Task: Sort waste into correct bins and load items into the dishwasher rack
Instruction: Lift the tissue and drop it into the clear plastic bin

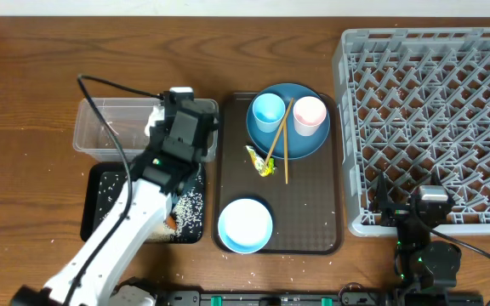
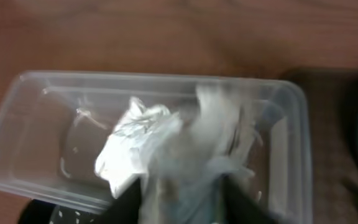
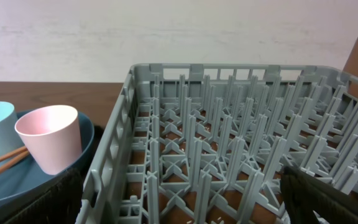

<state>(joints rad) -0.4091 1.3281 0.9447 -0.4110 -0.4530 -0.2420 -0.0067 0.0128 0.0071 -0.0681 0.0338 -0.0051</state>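
Bench [image 1: 24, 76] carried everything, and the dishwasher rack [image 1: 432, 110] at its right side was the biggest thing on it, with no dish seen among its pegs. The right tool [image 3: 188, 196] sat at the rack's near edge, fingers spread wide and grasping nothing. On the brown serving tray [image 1: 313, 212] lay the blue plate [image 1: 300, 146], bearing the light blue cup [image 1: 268, 110], the pink cup [image 1: 310, 113] and the chopsticks [image 1: 283, 140]. The white-blue bowl [image 1: 245, 225] stood nearer the front.

The left tool [image 1: 162, 119] hung over the clear tub [image 1: 100, 136]. The wrist view was blurred, and though the tool was partly open, I could not tell whether it was releasing or clenching. A crumpled white wad [image 2: 135, 146] showed within the tub's outline.

The step looked like dropping that wad. Doing it well probably meant spreading the fingers fully over the tub's middle, then rising straight up so the thin wall was not snagged.

The green-yellow wrapper [image 1: 262, 161] lay on the serving tray beside the plate. The carrot [image 1: 170, 223] and rice grains [image 1: 192, 208] were in the black tray [image 1: 100, 204].
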